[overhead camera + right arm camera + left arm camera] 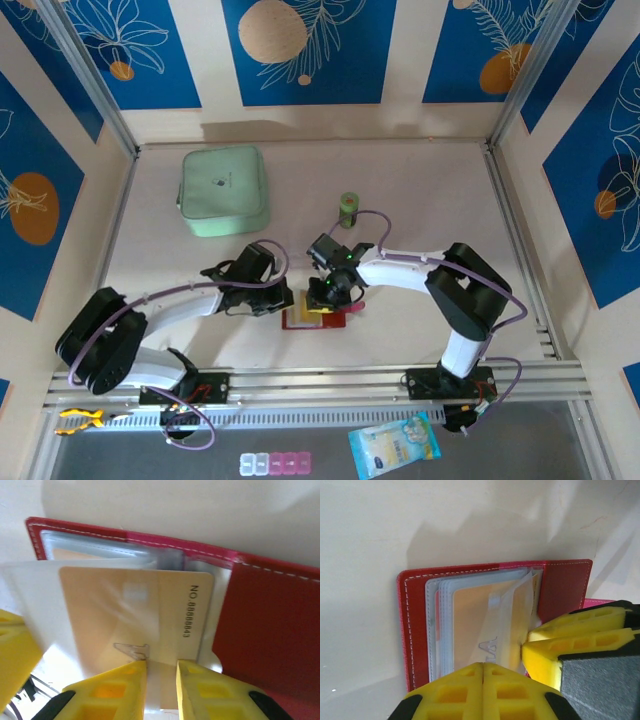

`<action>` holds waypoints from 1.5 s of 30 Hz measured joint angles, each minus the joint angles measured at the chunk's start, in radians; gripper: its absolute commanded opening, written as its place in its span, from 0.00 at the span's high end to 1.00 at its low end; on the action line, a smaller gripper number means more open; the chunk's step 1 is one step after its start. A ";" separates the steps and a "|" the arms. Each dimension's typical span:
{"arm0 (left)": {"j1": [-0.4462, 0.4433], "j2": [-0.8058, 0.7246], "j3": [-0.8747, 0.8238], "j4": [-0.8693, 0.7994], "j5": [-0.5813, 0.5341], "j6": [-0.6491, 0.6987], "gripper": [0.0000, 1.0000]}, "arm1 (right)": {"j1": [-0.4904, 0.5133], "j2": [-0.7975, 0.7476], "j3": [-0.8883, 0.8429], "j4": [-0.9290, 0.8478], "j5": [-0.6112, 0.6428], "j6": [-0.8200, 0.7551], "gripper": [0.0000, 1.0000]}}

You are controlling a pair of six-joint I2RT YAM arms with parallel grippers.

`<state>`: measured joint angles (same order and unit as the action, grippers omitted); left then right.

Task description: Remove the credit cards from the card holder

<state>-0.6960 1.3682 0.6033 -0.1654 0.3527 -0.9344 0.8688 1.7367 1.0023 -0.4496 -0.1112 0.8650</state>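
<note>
Credit cards (125, 610) sat inside the card holder (300, 322), and the one plainly readable was orange-tan, with a number printed along one long edge. It lay in a clear sleeve (30, 590) that stood lifted off the holder's other sleeves. The card holder lay spread open on the table (420, 200), red inner cover up, with white stitching along its border.

The right gripper (161, 672) was part open around the free edge of that clear sleeve, one yellow finger on each side. Whether the card's own edge was also between the fingers could not be told.

The left gripper (483, 680) was clenched completely, its two yellow fingers pressed together with nothing seen between them. Its tips were at the edge of the holder's sleeve-bearing half, just beside the right gripper. Whether they touched the holder could not be told.

From above, the two grippers met over the holder, one from each side. A mint-green zip case (224, 190) lay beyond the holder and to its left, well apart. A small green cylinder (348, 208) stood beyond the holder, slightly to its right.
</note>
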 measured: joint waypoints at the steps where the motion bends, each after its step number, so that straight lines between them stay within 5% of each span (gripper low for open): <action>1: -0.002 0.007 0.001 0.002 0.003 0.000 0.96 | 0.000 -0.004 0.000 0.000 0.000 0.000 0.76; 12: -0.008 -0.062 0.032 -0.103 -0.085 0.017 0.92 | -0.008 -0.038 -0.002 -0.001 0.007 0.001 0.74; 25: -0.039 0.090 0.054 -0.035 -0.010 0.026 0.95 | -0.053 -0.078 -0.085 0.018 0.023 0.032 0.72; 45: -0.039 0.080 0.024 -0.021 -0.025 0.045 0.95 | -0.093 -0.165 -0.164 0.121 -0.018 0.027 0.65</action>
<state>-0.7353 1.4479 0.6277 -0.1867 0.3279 -0.8890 0.7761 1.5719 0.8387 -0.3290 -0.1291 0.8917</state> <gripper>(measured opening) 0.048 0.359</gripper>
